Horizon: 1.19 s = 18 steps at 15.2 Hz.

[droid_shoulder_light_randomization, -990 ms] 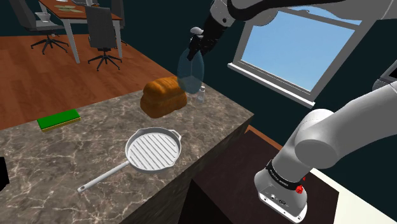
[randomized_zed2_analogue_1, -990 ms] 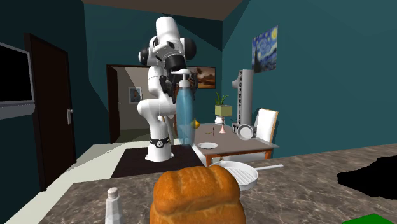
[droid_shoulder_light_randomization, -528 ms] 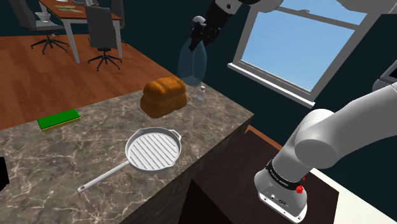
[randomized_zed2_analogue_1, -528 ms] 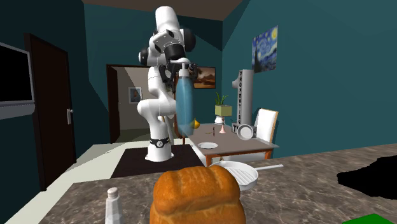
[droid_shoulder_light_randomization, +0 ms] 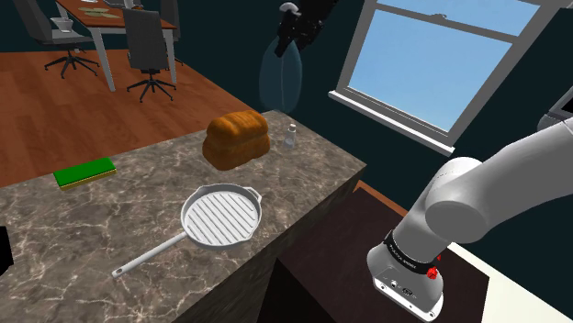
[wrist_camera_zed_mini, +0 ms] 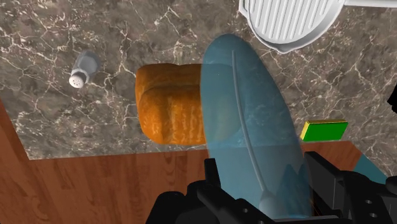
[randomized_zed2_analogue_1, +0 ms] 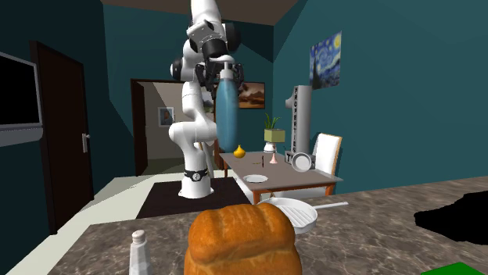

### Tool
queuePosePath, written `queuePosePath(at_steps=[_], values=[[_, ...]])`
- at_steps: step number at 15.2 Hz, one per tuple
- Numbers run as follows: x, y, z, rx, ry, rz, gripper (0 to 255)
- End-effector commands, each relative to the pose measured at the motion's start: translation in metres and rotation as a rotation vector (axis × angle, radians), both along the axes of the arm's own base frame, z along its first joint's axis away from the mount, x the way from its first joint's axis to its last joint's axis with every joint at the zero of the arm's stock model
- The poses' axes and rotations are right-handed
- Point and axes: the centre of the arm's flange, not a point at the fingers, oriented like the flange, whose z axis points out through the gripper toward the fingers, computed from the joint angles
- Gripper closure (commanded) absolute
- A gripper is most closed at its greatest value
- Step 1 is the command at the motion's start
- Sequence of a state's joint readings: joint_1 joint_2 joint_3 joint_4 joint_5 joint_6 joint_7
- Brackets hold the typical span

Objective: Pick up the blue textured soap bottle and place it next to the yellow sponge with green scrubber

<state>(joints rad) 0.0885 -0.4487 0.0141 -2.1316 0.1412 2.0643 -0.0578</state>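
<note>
Dangling high over tabletop (droid_shoulder_light_randomization: 92,229): translucent blue soap bottle (droid_shoulder_light_randomization: 278,75), claw (droid_shoulder_light_randomization: 294,32) clenched on its top. Looks light, rigid, slick; long body may swing, neck grip sensible.

Translucent pale blue, faintly mottled: soap bottle (wrist_camera_zed_mini: 251,127). Black: gripper (wrist_camera_zed_mini: 270,191). Orange-brown: bread loaf (wrist_camera_zed_mini: 172,105). Grey-brown marble with white veining: countertop (wrist_camera_zed_mini: 63,127). Pale grey with parallel ridges: grill pan (droid_shoulder_light_randomization: 220,217). Green top over a yellow edge: sponge (droid_shoulder_light_randomization: 84,172). Grey-white: shaker (wrist_camera_zed_mini: 83,67). Reddish-brown wood grain: floor (droid_shoulder_light_randomization: 55,110).
</note>
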Motion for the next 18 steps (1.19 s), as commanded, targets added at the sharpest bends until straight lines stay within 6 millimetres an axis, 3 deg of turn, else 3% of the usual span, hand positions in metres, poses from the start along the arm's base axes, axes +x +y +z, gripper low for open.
queuePosePath(at_steps=[1, 10, 18], values=[[0.000, 0.000, 0.011, 0.000, 0.000, 0.000, 255], [0.000, 0.000, 0.055, 0.000, 0.000, 0.000, 255], [0.028, 0.089, 0.007, 0.000, 0.000, 0.000, 255]])
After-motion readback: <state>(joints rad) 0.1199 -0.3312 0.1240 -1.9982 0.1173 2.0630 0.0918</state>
